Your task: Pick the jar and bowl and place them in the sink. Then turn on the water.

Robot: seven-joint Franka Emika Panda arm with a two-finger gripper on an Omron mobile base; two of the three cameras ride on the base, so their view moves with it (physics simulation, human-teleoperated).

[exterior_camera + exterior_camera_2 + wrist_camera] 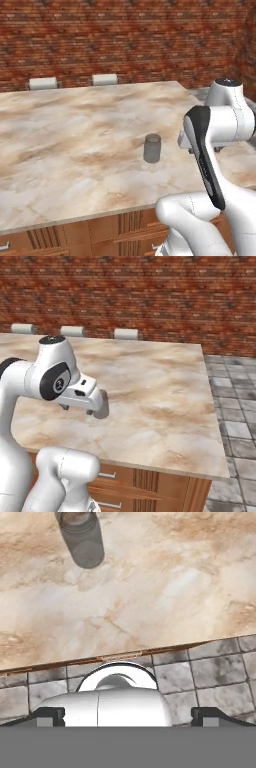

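The claw hangs spread wide and empty over the marble counter edge; the grey jar stands upright well ahead, apart; it should advance, centre the jar between the fingers, then close.

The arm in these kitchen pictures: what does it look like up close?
A glossy white arm of rounded, tube-like segments with dark grey-black bands and caps at its joints. No cables show. In the hand view two small dark fingers flank its white body.
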